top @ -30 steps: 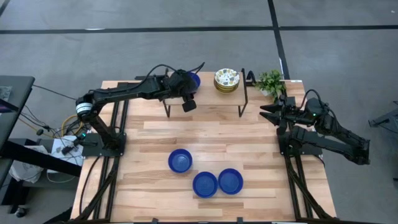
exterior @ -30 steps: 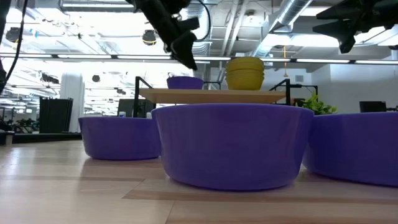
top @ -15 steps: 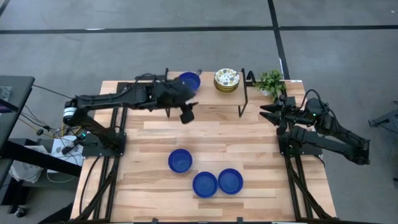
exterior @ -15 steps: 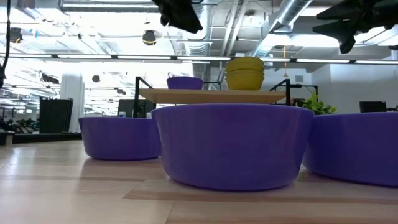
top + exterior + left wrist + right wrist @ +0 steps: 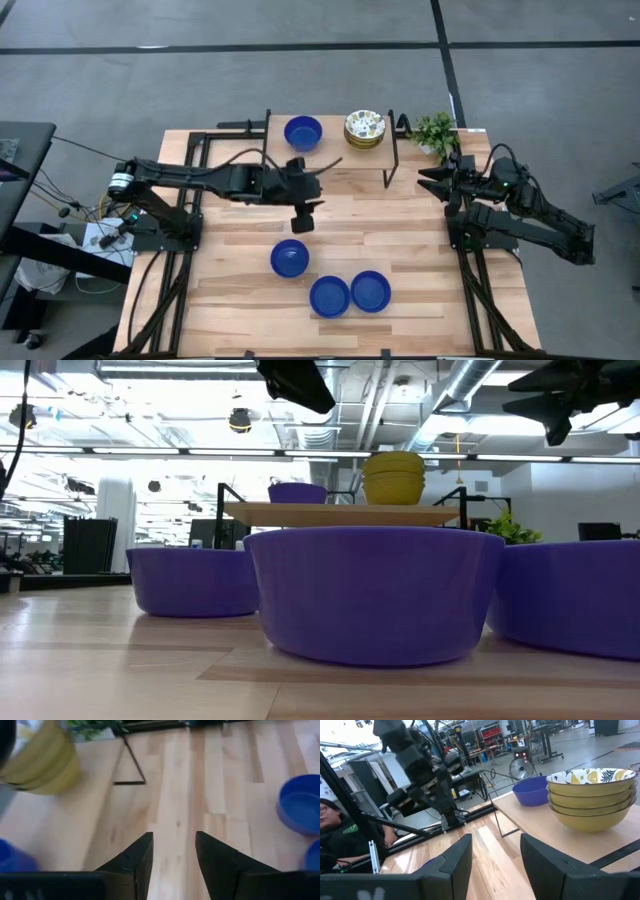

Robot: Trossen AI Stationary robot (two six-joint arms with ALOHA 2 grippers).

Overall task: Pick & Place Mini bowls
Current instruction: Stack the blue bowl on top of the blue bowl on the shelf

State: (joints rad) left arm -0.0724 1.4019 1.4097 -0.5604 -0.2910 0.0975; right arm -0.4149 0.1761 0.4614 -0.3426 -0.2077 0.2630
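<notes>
Your left gripper is hanging over the bare wooden table, between the raised shelf and the blue bowls below it. Its jaws are standing apart with nothing between them, and its wrist camera is looking down at plain planks past the dark fingers.

One blue bowl is sitting on the shelf, well apart from your gripper. Just beside it on the same shelf, the stack of patterned bowls is standing upright, yellow on the outside.

Three more blue bowls are resting on the table: one just past your left gripper, and a pair touching or nearly touching each other nearer the front edge.

Your right gripper is waiting at the table's right edge, near the small green plant. Its jaws are also parted and holding nothing.
</notes>
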